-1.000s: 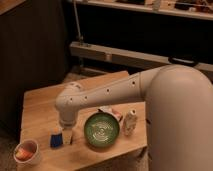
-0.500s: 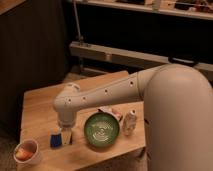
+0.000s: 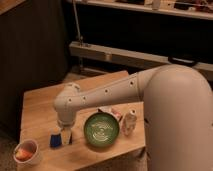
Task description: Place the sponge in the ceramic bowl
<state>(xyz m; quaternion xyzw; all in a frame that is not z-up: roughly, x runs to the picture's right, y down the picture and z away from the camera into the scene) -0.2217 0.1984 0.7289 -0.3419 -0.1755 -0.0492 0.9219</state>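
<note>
At the far left, near the front corner of the table point(image 3: 40, 107), I see a white cup point(image 3: 26, 152) with something orange inside. It is not part of my job.

Next to the right is the sponge point(image 3: 55, 140), small and dark blue. It lies flat on the wood, well apart from the cup and outside the bowl.

Just right of the sponge is the gripper point(image 3: 65, 136), hanging down from the white arm point(image 3: 100, 95), low over the table. Its jaws are spread wide and I see nothing held between them. One pale finger shows just beside the sponge's right edge; whether it touches, I cannot tell.

So the sponge lies to the left of the gripper and a little toward the front edge. Its long side seems to run front to back, but I am not sure. In my judgement the jaws must come around it before any lift.

Further right is the green bowl point(image 3: 88, 131), with no sponge in it. Behind it is a small packet point(image 3: 116, 114), and to the bowl's right a can point(image 3: 130, 123).
</note>
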